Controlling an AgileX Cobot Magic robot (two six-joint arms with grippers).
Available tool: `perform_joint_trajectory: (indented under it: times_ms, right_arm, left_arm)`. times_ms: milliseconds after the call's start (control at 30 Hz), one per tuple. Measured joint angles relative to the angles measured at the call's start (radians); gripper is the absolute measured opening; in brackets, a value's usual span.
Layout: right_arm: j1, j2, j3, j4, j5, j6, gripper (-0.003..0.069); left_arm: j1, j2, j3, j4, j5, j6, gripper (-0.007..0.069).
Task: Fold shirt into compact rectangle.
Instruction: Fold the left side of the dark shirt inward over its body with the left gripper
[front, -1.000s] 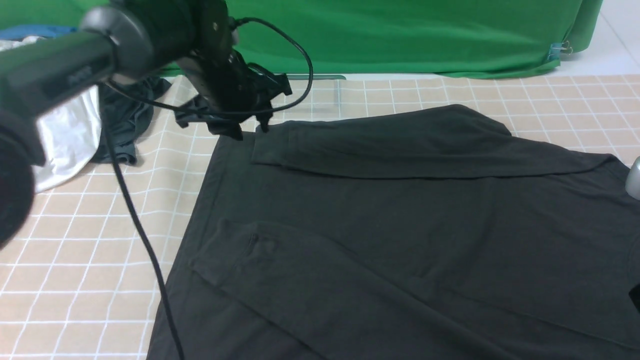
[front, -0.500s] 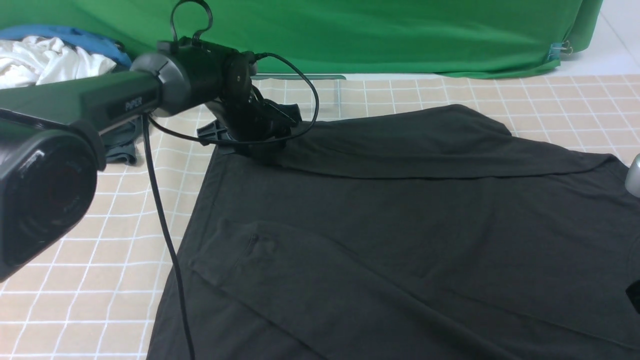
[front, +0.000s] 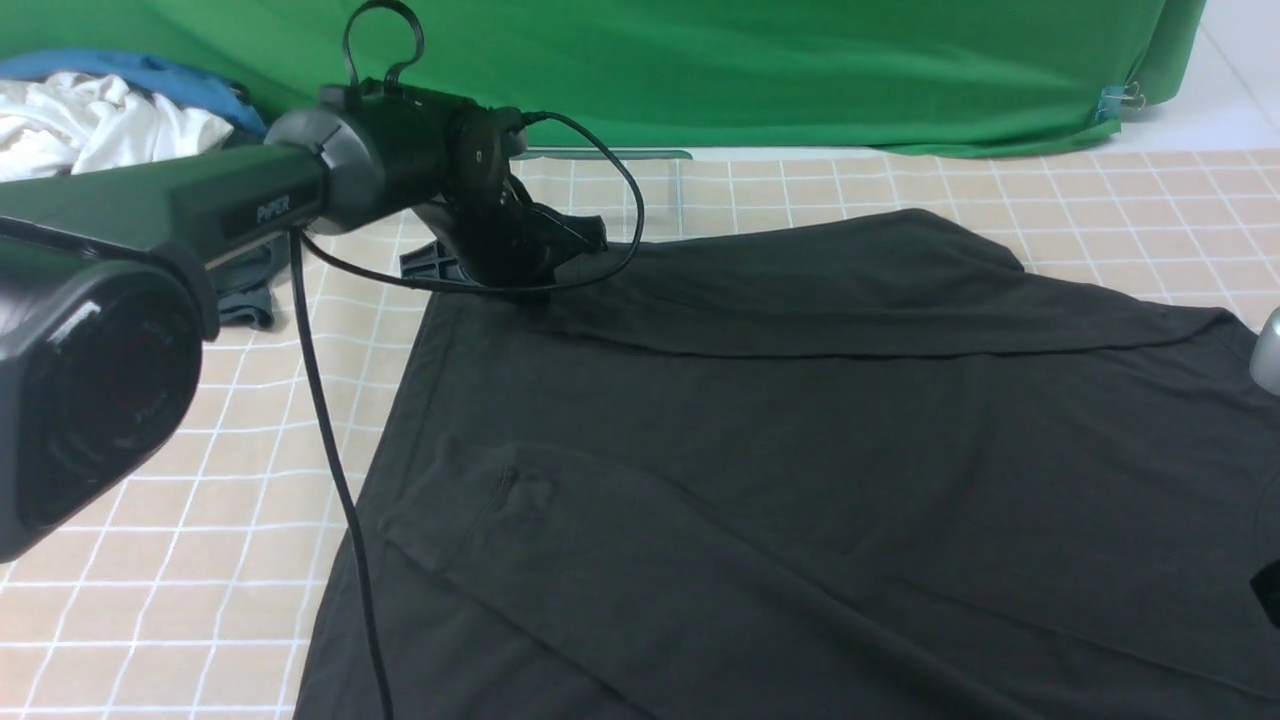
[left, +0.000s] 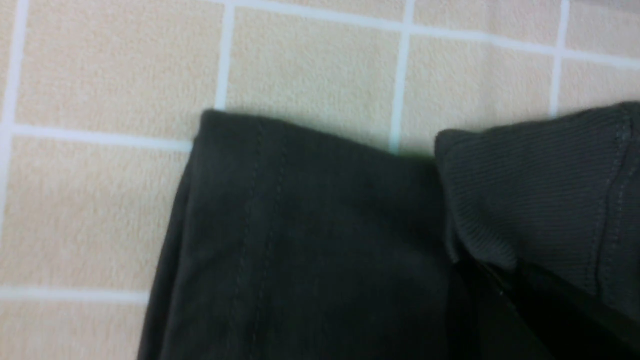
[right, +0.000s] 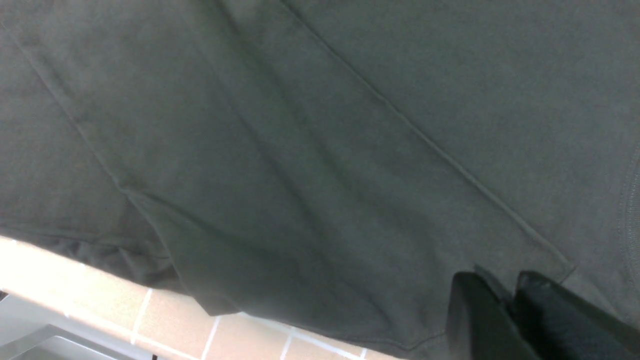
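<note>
Front and wrist views. One black shirt (front: 800, 450) lies flat on the checked cloth (front: 170, 520), filling the centre and right of the front view. Its two sleeves are folded across the body: the far sleeve (front: 850, 300) and the near sleeve (front: 620, 570).

The left gripper (front: 520, 262) sits low at the shirt's far-left corner, where the far sleeve ends. In the left wrist view the ribbed cuff (left: 540, 190) lies just beside the stitched hem corner (left: 260, 210) and drapes over a dark finger (left: 550, 312). The fingertips clamp the cuff.

The right gripper (right: 505, 290) is held above the shirt close to its edge, beside a long seam. Its two fingers (right: 475, 320) stand narrow, almost touching, with no cloth between them.

Legible writing: one word only, "PIPER", in white on the left arm (front: 272, 210).

Other items, one of each, at the far left: a white garment (front: 90, 125), a blue cloth (front: 150, 70) behind it, and a dark grey garment (front: 245, 300) partly hidden by the arm. A green backdrop (front: 800, 70) closes the far side.
</note>
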Motion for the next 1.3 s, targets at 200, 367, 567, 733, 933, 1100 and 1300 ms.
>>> perform_joint_trajectory:
  times_ms: [200,367,567,733,933,1100,1300]
  right_arm:
    - [0.0,0.0,0.0,0.0,-0.003,-0.001,0.0144]
    - [0.0,0.0,0.0,0.0,-0.003,-0.001,0.0151]
    - [0.0,0.0,0.0,0.0,-0.02,0.0,0.0162]
    - [0.0,0.0,0.0,0.0,-0.041,0.0,0.0164]
    - [0.0,0.0,0.0,0.0,-0.048,-0.001,0.0177]
    - [0.0,0.0,0.0,0.0,-0.054,-0.001,0.0185]
    - [0.0,0.0,0.0,0.0,-0.074,0.0,0.0197]
  left_arm:
    - [-0.001,-0.132,-0.017,-0.025,0.133,0.036,0.0041]
    - [-0.001,-0.222,-0.018,-0.075,0.241,0.06,0.0041]
    - [-0.001,-0.333,-0.018,-0.109,0.384,0.076,0.0041]
    - [-0.001,-0.363,-0.004,-0.108,0.466,0.072,0.0041]
    - [-0.001,-0.418,0.182,-0.1,0.483,0.028,0.0041]
    - [-0.001,-0.476,0.315,-0.088,0.465,-0.007,0.0041]
    - [-0.001,-0.484,0.438,-0.089,0.403,-0.012,0.0041]
